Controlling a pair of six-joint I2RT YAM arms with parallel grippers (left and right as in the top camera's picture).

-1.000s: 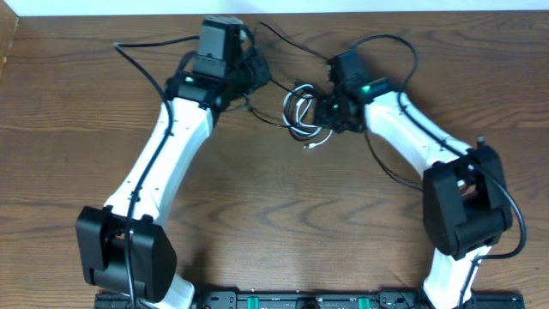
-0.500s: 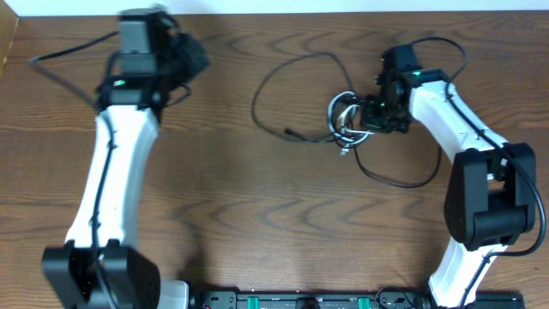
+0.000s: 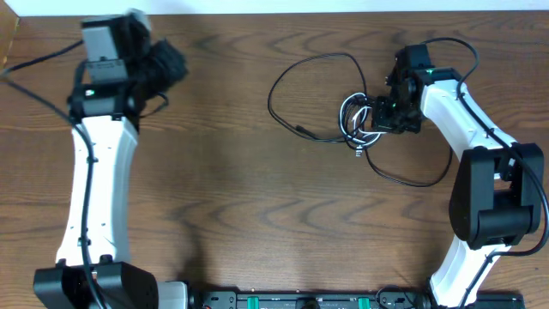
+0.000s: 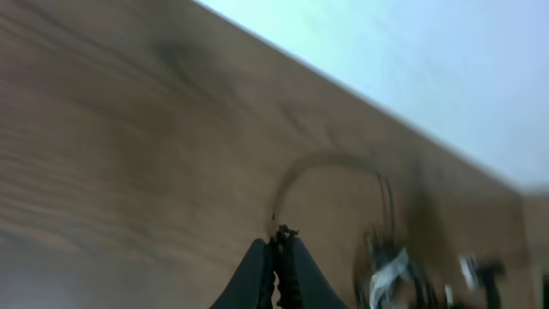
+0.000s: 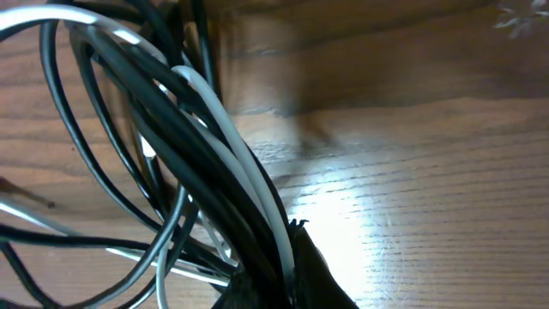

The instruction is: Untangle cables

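The cables are a knotted bundle (image 3: 358, 121) of white and black loops at the upper right of the table. One black cable (image 3: 302, 62) arcs out to the left and ends in a plug (image 3: 298, 130). Another black cable (image 3: 410, 181) loops toward the front. My right gripper (image 3: 383, 116) is shut on the bundle; its wrist view shows the white cable (image 5: 249, 176) and black cables (image 5: 167, 120) running between the jaws (image 5: 287, 257). My left gripper (image 3: 174, 62) is far to the left, shut (image 4: 280, 251), with nothing seen in it. The black loop (image 4: 319, 160) shows blurred ahead of it.
The wooden table (image 3: 257, 197) ends at a white wall along the back edge (image 3: 257, 7). The arm bases and a black rail (image 3: 300, 300) sit at the front edge. Thick black wires run along both arms.
My left arm has swung from the bundle to the far left, its jaws now without cable. My right gripper has carried the bundle to the right. One black cable now lies in a loose arc.
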